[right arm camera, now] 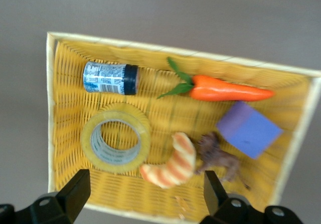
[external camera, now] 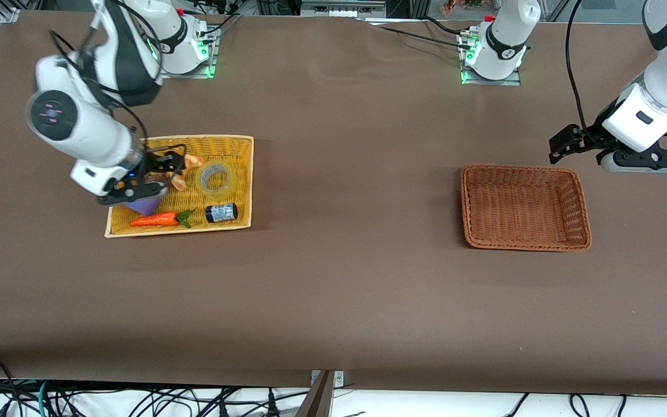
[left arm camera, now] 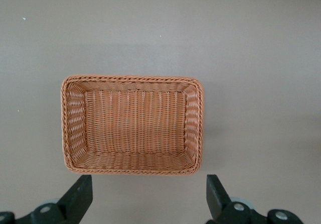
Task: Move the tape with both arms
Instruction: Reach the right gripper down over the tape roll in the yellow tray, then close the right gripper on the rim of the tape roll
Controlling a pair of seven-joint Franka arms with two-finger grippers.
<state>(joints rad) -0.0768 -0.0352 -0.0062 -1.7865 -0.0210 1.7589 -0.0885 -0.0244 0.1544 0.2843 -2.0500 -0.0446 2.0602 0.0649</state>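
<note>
Yellowish translucent tape roll (external camera: 216,179) lies flat in the yellow wicker tray (external camera: 241,145), left of frame. Right claw (external camera: 162,174) hovers over it, open, empty; centre one finger through the core. Left claw (external camera: 565,145) waits open above the worktop (external camera: 356,174) beside the brown basket (external camera: 468,202).

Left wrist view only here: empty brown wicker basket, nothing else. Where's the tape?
Observer: The tape lies flat in a yellow basket toward the right arm's end of the table.
Operator: Right arm on it?
Observer: Not yet. The right gripper hangs over that basket, jaws open, holding nothing; the left gripper waits by your brown basket, jaws open.
Operator: Anything crowding the roll?
Observer: A striped croissant toy sits right beside it; a dark can lies nearer the front camera, apart from it.
</note>
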